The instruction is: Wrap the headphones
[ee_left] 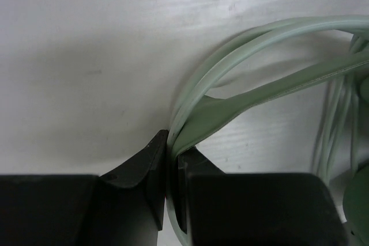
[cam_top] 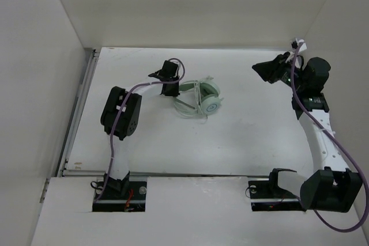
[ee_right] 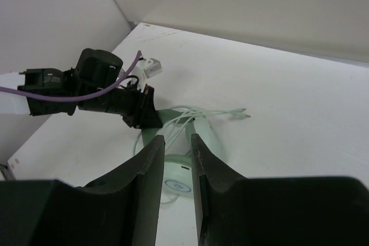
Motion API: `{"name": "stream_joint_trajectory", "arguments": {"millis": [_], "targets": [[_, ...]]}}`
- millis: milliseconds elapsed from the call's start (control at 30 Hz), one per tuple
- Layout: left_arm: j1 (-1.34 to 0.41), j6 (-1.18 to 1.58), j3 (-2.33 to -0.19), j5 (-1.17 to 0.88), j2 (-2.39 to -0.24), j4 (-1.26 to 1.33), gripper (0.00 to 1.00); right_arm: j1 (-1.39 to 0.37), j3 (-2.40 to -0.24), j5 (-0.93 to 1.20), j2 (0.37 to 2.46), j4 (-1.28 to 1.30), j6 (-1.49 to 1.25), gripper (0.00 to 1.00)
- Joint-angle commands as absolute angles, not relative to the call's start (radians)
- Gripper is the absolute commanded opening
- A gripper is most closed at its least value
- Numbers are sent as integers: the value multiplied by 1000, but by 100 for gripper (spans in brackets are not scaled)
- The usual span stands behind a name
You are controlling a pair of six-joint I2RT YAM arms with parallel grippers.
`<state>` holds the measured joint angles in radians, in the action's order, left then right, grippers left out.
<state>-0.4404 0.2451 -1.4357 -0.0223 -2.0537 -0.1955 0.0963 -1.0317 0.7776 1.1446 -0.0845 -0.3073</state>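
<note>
The pale mint-green headphones (cam_top: 207,99) lie on the white table, ear cups stacked, with the thin whitish cable (ee_right: 214,114) looped over them and its plug end pointing away. My left gripper (cam_top: 171,89) is shut on the thin headband (ee_left: 248,103), which runs out from between the jaws (ee_left: 171,151). Cable strands (ee_left: 331,125) hang at the right of the left wrist view. My right gripper (cam_top: 259,68) is raised at the far right, well apart from the headphones, open and empty. In the right wrist view an ear cup (ee_right: 179,182) shows between its fingers (ee_right: 177,142).
White walls close in the table at the back, left and right. A metal rail (cam_top: 81,102) runs along the table's left edge. The thick purple arm cable (cam_top: 138,87) arcs over the left arm. The right arm stands close to the right wall.
</note>
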Motion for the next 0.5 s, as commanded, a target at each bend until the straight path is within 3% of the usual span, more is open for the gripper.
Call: {"name": "stream_joint_trajectory", "arguments": {"millis": [0, 100, 200, 267, 333, 467], "targets": [[-423, 262, -1535, -11, -2066, -100, 1, 122, -1031, 775, 1109, -147, -319, 31], [-413, 238, -1555, 8, -2109, -98, 10, 143, -1031, 779, 1104, -147, -321, 32], [-407, 222, -1557, 21, -2128, -100, 29, 160, -1029, 782, 1097, -143, -319, 32], [-403, 224, -1552, 21, -2128, -106, 34, 169, -1025, 781, 1092, -141, -318, 33], [-401, 222, -1537, 18, -2114, -106, 49, 180, -1017, 781, 1086, -146, -319, 33], [-392, 222, -1500, 9, -2062, -113, 58, 200, -1014, 776, 1072, -144, -311, 33]]}}
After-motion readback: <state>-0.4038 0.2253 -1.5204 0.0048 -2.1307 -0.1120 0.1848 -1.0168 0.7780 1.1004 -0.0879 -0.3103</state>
